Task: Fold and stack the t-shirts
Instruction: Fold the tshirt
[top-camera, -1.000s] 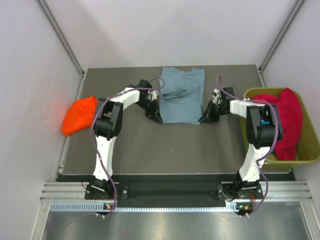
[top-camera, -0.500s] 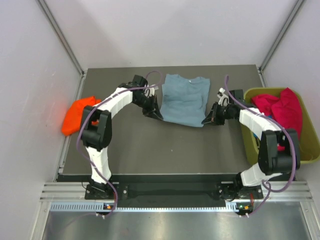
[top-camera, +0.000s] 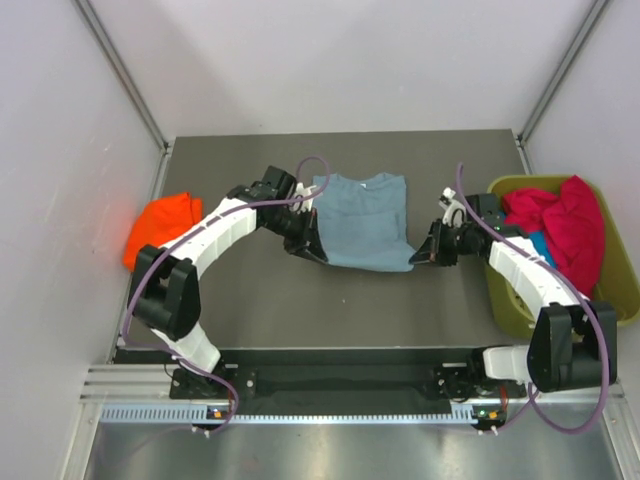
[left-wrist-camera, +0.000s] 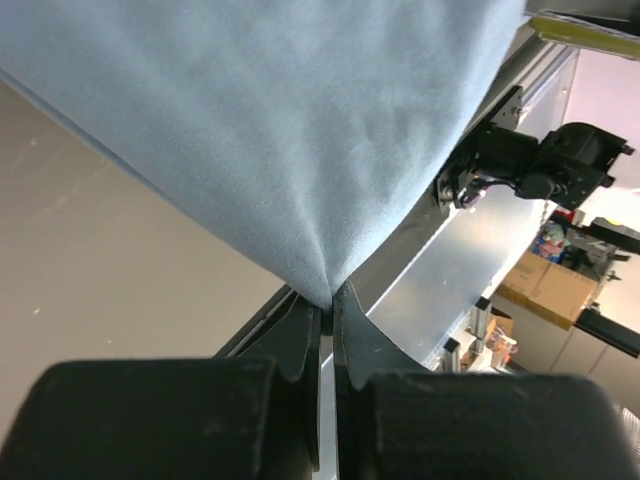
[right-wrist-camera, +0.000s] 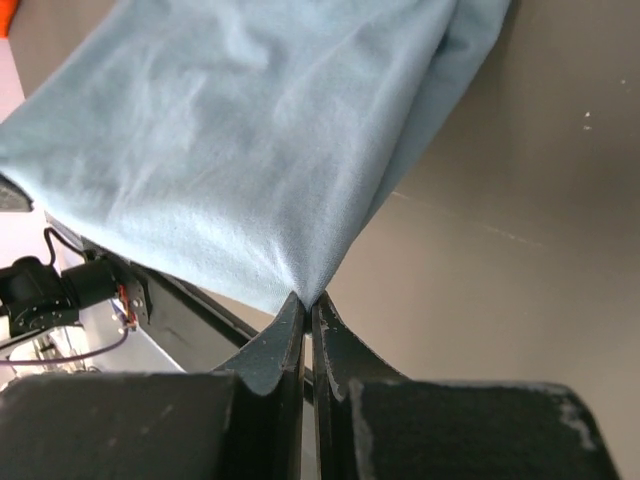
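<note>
- Over the last second the left tool (top-camera: 318, 250) and the right tool (top-camera: 415, 256) have both come nearer. They have dragged the grey-blue t-shirt (top-camera: 365, 220) with them, so its far edge now lies further in from the far edge of the table (top-camera: 300, 310). The cloth's near corners are also higher than before.
- Each tool is clamped on a near corner of that shirt, the left on the near-left corner and the right on the near-right.
- The wrist views show the grip itself up close. In each, the fingertips pinch a small point of cloth, and the fabric fans out smoothly from it.
- Only the top view shows the whole shirt. It lies mid-table between the two tools, collar to the far side and hem near.
- Both elbows have swung outward since the earlier frame, and the arms now reach in from the sides.
- An orange-red t-shirt (top-camera: 160, 228) sits bunched at the table's left edge, close to the left arm.
- A crimson-pink t-shirt (top-camera: 565, 225) is heaped in the olive-green bin (top-camera: 510, 300) on the right. The right forearm crosses the bin's left wall and hides part of it.
</note>
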